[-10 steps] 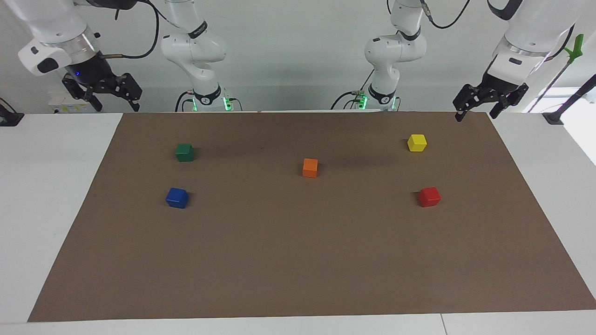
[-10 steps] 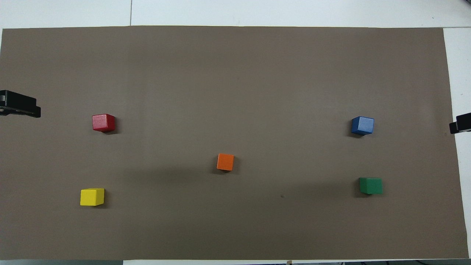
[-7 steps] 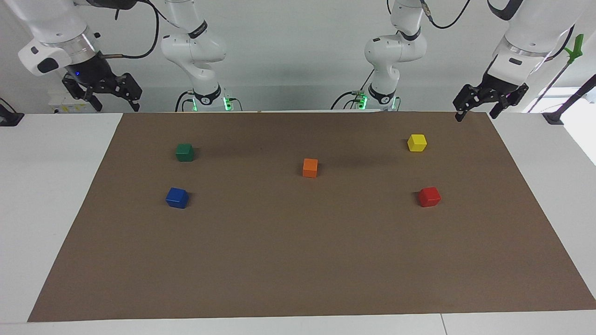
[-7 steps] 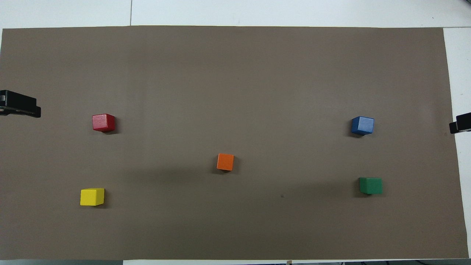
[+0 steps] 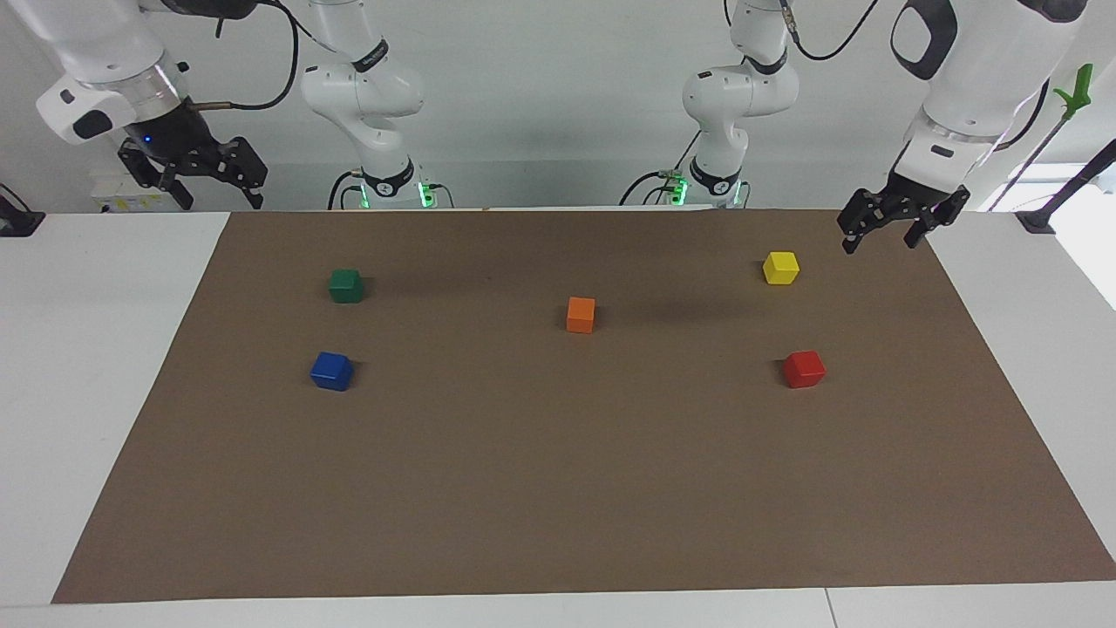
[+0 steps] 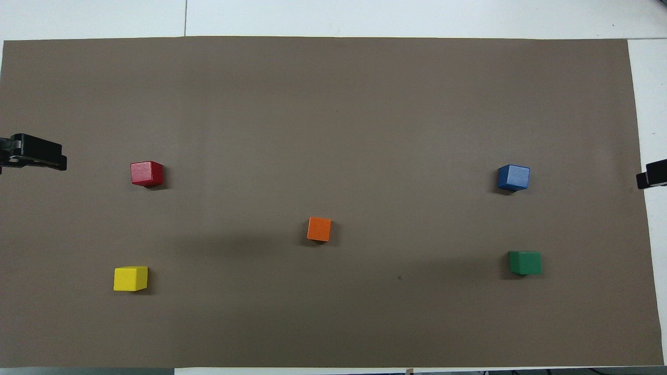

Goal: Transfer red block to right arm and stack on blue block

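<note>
Since the earlier frame, the left tool (image 5: 881, 235) has descended and shifted inward over the edge of the brown mat (image 5: 558, 488) at the left arm's end of the surface, beside the red cube; its two black fingers are spread and empty. Right tool (image 5: 214, 187), hanging from the right arm (image 5: 96, 61) with a small blue light on its black wrist, waits raised over the white surface (image 5: 96, 366) off the mat's edge, fingers likewise spread and empty. Five small glossy cubes, one of each colour, rest well apart on the matte mat. Red block (image 5: 803, 369) lies toward the left arm's end, farther from the robots than the yellow cube. Blue block (image 5: 331, 371) lies toward the right arm's end, farther from the robots than the green cube (image 5: 345, 285). Orange cube (image 5: 581, 314) sits near the middle.
</note>
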Tool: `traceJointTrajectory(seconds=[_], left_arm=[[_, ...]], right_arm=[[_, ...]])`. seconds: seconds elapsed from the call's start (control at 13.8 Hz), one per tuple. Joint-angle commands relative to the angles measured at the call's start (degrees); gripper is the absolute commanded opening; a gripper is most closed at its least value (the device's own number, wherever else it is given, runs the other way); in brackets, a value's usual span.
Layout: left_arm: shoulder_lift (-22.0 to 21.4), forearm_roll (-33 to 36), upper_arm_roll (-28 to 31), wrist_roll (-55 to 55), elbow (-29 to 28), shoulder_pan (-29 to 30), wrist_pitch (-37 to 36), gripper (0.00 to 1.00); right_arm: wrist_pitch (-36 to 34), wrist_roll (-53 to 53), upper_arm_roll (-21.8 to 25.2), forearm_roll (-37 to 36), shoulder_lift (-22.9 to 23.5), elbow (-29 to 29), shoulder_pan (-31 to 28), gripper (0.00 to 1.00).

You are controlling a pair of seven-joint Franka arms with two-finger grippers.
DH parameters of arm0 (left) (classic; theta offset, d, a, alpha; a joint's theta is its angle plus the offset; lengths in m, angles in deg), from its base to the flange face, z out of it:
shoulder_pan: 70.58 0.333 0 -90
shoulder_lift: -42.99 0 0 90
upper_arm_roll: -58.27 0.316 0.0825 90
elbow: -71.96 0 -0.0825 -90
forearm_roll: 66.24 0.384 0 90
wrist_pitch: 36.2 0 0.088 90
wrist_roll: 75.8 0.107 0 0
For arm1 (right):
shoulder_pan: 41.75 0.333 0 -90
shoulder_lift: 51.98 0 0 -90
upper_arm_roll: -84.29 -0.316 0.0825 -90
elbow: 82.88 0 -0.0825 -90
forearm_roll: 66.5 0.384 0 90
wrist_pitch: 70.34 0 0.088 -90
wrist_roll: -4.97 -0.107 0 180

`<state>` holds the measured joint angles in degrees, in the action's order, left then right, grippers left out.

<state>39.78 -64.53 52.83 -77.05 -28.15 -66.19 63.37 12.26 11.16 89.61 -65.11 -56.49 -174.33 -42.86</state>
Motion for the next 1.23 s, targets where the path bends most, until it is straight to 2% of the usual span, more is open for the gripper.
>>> traceJointTrajectory(seconds=[0.0,0.29,0.51,0.8,1.01,1.16], left_arm=[[-0.6,-0.6,0.0,0.6,-8.0,1.0,8.6,1.0],[6.4,-0.6,0.0,-0.2,-14.2,0.9,22.3,1.0],[9.5,-0.6,0.1,-1.0,-18.6,0.3,30.3,1.0],[11.5,-0.6,0.0,-1.1,-21.7,0.2,37.1,1.0],[14.3,-0.6,0.1,-0.9,-21.7,-0.1,39.7,1.0],[16.4,-0.5,0.0,-1.0,-21.7,-0.3,41.4,1.0]], right_arm=[[4.0,1.9,0.2,6.0,-4.8,-9.5,-0.4,1.0],[10.7,3.2,0.4,19.7,-7.7,-21.1,-0.5,1.0],[13.1,12.0,0.5,32.6,-7.5,-27.8,-3.4,1.0],[9.6,24.2,0.7,52.1,-7.2,-36.2,-7.4,1.0],[6.1,27.5,0.6,62.5,-6.8,-38.5,-7.2,1.0],[4.9,31.9,0.5,70.1,-4.6,-41.4,-6.7,1.0]])
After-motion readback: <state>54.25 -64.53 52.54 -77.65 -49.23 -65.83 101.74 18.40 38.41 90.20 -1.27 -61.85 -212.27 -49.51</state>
